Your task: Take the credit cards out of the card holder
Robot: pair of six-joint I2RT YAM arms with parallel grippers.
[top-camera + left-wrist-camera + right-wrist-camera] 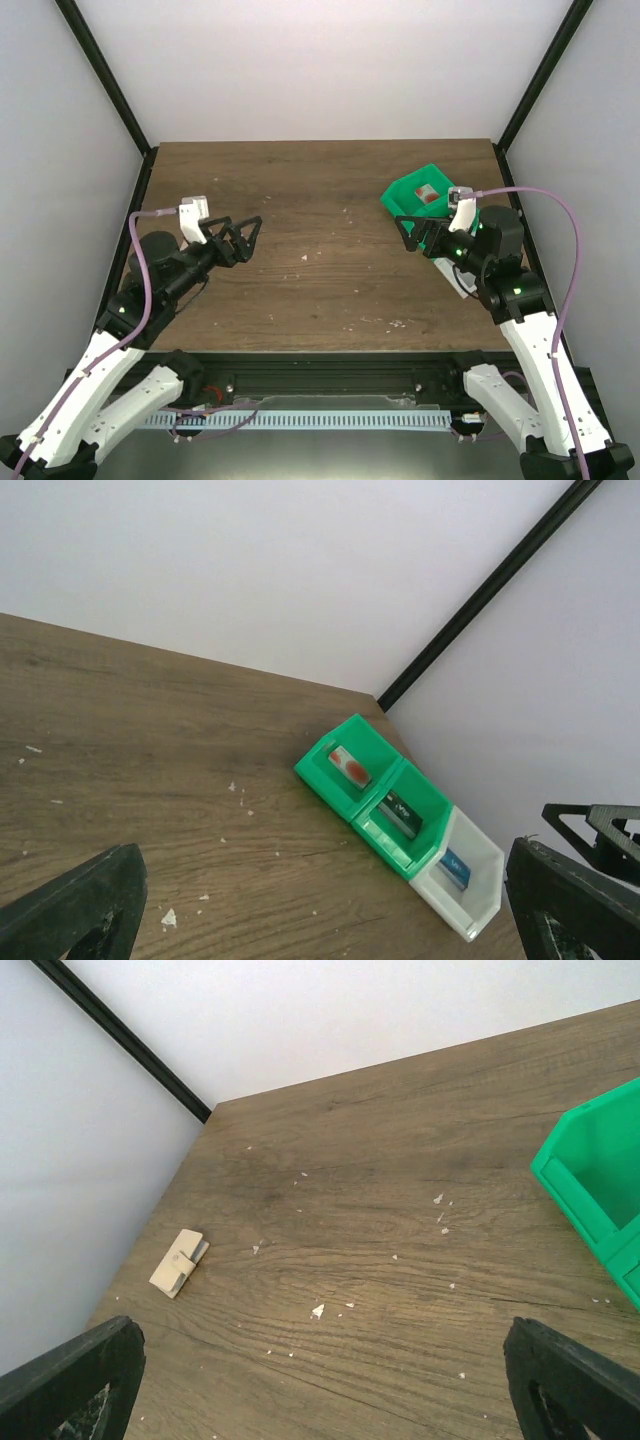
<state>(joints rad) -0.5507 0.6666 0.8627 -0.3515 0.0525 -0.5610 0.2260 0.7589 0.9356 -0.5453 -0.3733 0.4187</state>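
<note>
I am watching from three cameras. In the top view the left gripper [248,240] hangs over the left part of the wooden table [320,200], with its two claws spread wide and nothing between them. The right gripper [404,235] is also spread wide and empty, just beside the green-and-white compartment tray [405,195] at the right side.

The card holder [180,1262] shows only in the right wrist camera. It is a small tan sleeve lying flat on the table, close to the table's edge by the side wall and well apart from the tray. A pale edge shows along one side of it (too small for me to tell whether this is the credit cards). Neither gripper touches it. In the top view I cannot make it out.

From the left wrist camera I see that each compartment of the tray holds one small item, but I cannot read them.
</note>
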